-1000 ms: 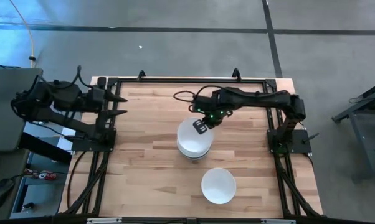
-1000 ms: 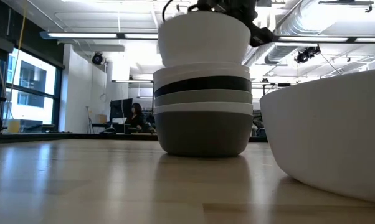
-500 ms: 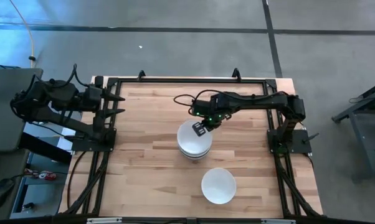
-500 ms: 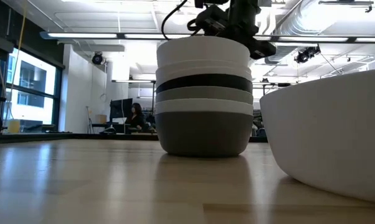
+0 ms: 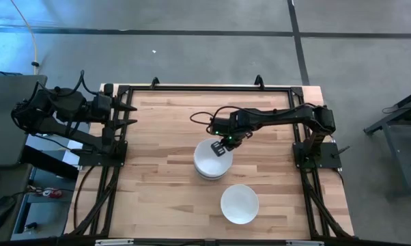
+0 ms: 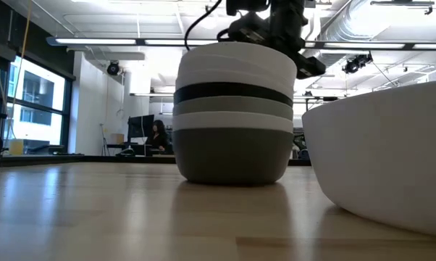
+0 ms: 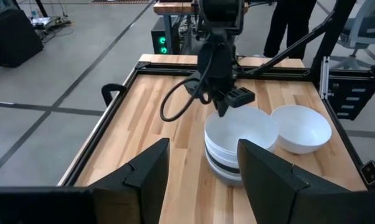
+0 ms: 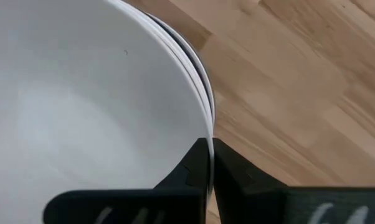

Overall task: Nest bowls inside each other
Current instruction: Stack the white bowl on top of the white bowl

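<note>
Right tool (image 5: 222, 145) pinches the rim of the top white bowl (image 5: 212, 155) | left tool (image 7: 203, 168) parted, idle at the bench's (image 5: 158, 171) left edge | we count one smooth round nested stack (image 6: 232, 116) mid-bench, one loose white bowl (image 5: 239, 203) nearer the front | the low view shows black and grey bands.

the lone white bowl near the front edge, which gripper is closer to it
Right. The right gripper is at the rim of the nested stack, just behind the lone white bowl. The left gripper waits at the table's left edge, much farther off.
</note>
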`<state>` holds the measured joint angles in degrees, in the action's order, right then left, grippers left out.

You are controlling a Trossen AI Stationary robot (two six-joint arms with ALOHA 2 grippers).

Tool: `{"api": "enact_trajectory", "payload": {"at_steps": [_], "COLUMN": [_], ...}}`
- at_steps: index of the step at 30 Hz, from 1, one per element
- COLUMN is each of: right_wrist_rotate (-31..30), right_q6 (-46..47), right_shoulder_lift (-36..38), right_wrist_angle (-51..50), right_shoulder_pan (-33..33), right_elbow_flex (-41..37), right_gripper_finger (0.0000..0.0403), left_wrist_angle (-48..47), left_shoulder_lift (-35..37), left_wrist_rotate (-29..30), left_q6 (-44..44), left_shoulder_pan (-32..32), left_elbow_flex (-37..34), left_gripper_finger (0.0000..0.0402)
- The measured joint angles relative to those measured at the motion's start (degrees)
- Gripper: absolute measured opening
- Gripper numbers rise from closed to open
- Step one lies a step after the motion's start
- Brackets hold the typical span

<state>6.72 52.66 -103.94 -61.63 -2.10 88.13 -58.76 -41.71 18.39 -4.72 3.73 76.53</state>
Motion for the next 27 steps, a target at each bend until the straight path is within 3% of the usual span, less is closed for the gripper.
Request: {"api": "enact_trajectory", "payload": {"at_steps": [5,17,27], "right_wrist_rotate": [0.0,-0.7,-0.3], "right_q6": [0.2,-1.7,-1.7], "right_shoulder_lift": [0.0,0.1,0.1], "right_wrist_angle": [0.7,1.7,1.6], "right_shoulder_pan": [0.0,0.0,0.6], "right_elbow_flex": [0.2,3.4,3.4], "right_gripper_finger": [0.0006,0.0075,0.0066], "left_wrist_angle": [0.2,1.5,1.5], "left_shoulder_lift": [0.0,-1.0,-2.6], "left_wrist_rotate": [-0.1,-0.7,-1.7], "left_q6": [-0.6,-1.1,-1.1], "left_shoulder_pan": [0.0,0.0,0.0], "left_elbow_flex": [0.0,0.0,0.0], "left_gripper_finger": [0.0177,0.0177,0.0177]}}
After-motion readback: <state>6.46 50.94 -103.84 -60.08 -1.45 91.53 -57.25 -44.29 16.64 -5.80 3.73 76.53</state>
